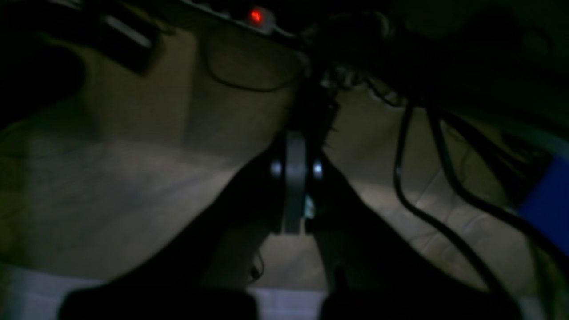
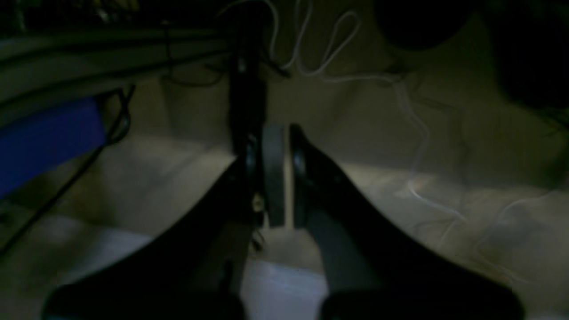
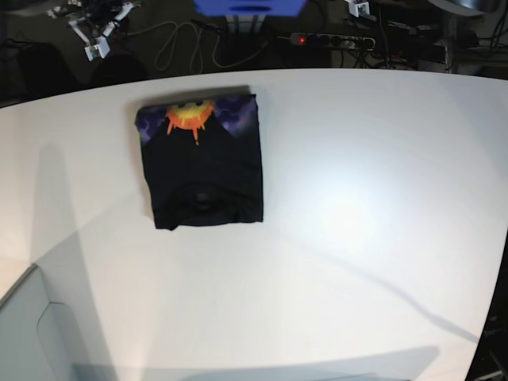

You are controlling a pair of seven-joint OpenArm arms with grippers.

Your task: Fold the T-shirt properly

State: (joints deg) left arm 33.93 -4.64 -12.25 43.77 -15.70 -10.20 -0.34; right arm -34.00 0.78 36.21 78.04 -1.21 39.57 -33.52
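The black T-shirt [image 3: 202,167] lies folded into a compact rectangle on the white table [image 3: 357,198], left of centre in the base view. An orange sunburst graphic with purple [image 3: 189,117] shows along its far edge. My right gripper appears at the top left of the base view. In the left wrist view my left gripper [image 1: 297,146] has its jaws together with nothing between them, over a dim floor beyond the table's edge. In the right wrist view my right gripper [image 2: 278,142] is likewise shut and empty. The shirt shows in neither wrist view.
A power strip with a red light [image 3: 329,38] and loose cables [image 3: 182,44] lie on the floor behind the table. The strip also shows in the left wrist view [image 1: 255,17]. A blue object [image 3: 250,6] stands at the back centre. Black cables [image 1: 426,213] hang near the left gripper.
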